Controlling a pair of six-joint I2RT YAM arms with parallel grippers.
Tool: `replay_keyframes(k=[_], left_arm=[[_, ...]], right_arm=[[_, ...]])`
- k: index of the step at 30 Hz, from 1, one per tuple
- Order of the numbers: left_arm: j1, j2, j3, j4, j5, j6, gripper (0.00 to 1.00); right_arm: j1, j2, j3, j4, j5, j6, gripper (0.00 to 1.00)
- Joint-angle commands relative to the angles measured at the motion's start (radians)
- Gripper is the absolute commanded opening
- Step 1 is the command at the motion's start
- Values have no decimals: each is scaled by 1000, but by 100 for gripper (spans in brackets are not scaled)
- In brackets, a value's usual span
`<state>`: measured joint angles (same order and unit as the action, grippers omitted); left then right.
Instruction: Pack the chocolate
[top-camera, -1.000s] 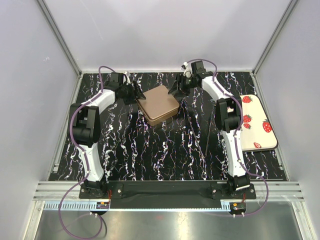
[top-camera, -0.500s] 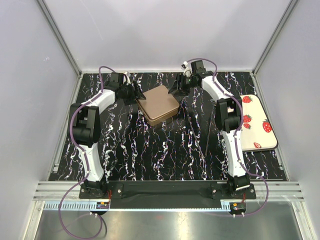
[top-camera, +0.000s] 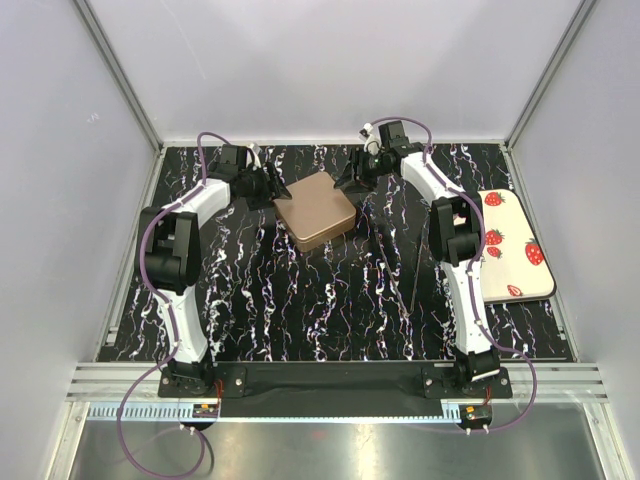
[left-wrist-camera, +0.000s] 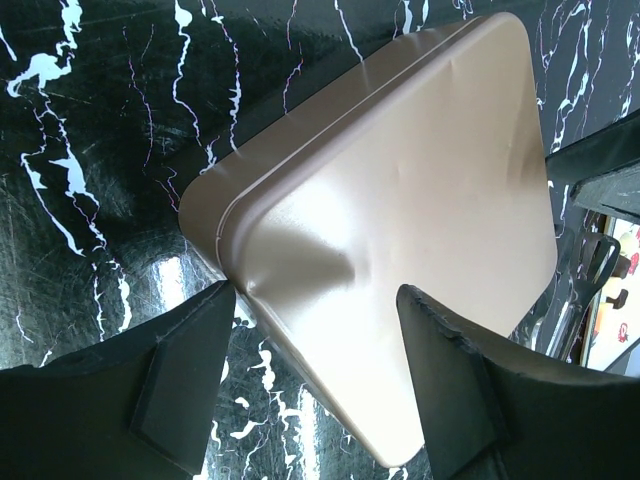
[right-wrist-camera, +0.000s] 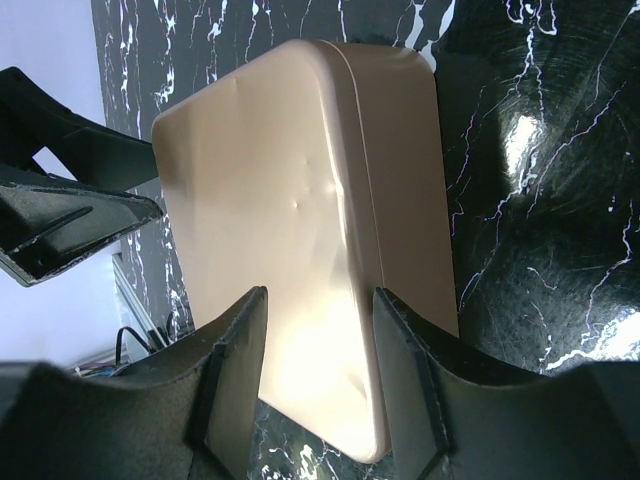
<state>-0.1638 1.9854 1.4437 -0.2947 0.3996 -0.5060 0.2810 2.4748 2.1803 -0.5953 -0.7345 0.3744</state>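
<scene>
Tin (top-camera: 315, 209) sits slightly further back-left than a second ago. Right gripper (top-camera: 352, 180) has edged in over its right corner, jaws narrowing but apart. Left gripper (top-camera: 268, 187) is unchanged, jaws apart over the left corner. Lid on, no chocolate visible, so packing is likely near its end. Count: one tin, one strawberry tray (top-camera: 520, 250), two grippers.

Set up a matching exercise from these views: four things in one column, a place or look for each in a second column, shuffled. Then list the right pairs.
Things:
1. left gripper
2. right gripper
3. tin box
4. tray

Descriptions:
A. strawberry print, farthest right in the top view
B. jaws apart at the box's far right edge
C. plain brown, lid shut
D. jaws apart at the box's left corner

Pairs: 1-D, 2-B, 3-C, 4-A
</scene>
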Motion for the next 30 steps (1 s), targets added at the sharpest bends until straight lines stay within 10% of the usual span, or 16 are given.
replay_keyframes(k=[1,13,21,30], left_arm=[[-3,-57,1,28,7,7,71],[4,-141,82,-106,-140,6,72],[0,-131,78,23,47,-57,60],[-3,-16,-9,86,22,-82,60]], right_arm=[[20,-66,15,15,-14,3,53],[0,-165,18,-99,165,-23,49],[29,-235,-129,84,-34,93,16],[55,-214,-346,258,-135,144,14]])
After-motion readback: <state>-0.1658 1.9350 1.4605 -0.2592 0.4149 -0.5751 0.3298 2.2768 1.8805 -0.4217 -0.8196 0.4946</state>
